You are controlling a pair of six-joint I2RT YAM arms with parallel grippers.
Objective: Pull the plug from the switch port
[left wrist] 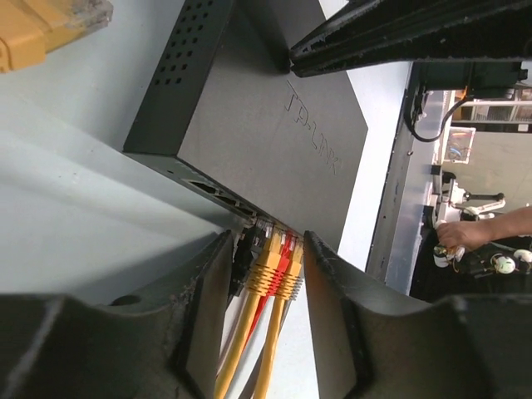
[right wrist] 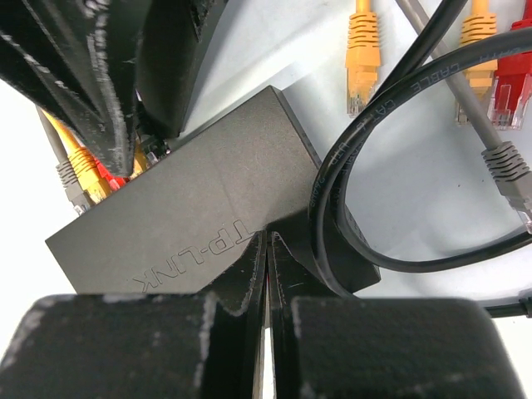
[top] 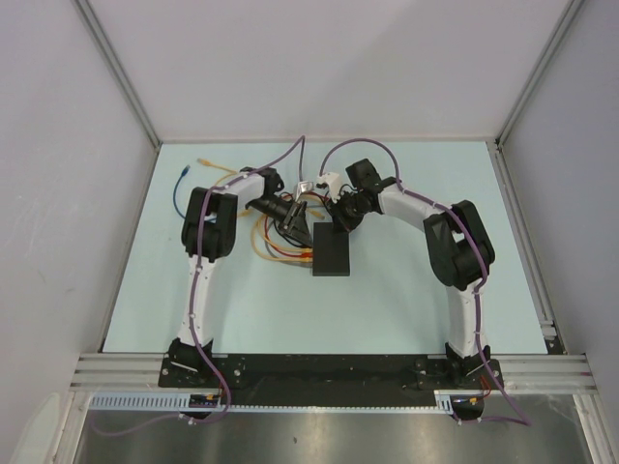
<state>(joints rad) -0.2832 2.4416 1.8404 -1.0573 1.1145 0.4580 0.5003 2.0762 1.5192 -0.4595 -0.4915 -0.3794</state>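
Observation:
The switch (top: 332, 253) is a flat matte-black box in mid-table; it also shows in the left wrist view (left wrist: 266, 108) and the right wrist view (right wrist: 191, 216). Two yellow plugs (left wrist: 268, 268) and a red plug (left wrist: 288, 248) sit in its ports. My left gripper (left wrist: 267, 241) is open, one finger on each side of these plugs at the port edge; it also shows in the top view (top: 302, 235). My right gripper (right wrist: 268, 239) is shut and empty, its tips pressed on the switch's top; it also shows in the top view (top: 337, 227).
A black cable loop (right wrist: 349, 191) lies over the switch's far corner. Loose plugs lie behind it: orange (right wrist: 362, 50), red (right wrist: 514, 79) and grey (right wrist: 509, 176). A blue cable (top: 180, 190) lies at the far left. Orange and red cables (top: 276, 249) trail left of the switch.

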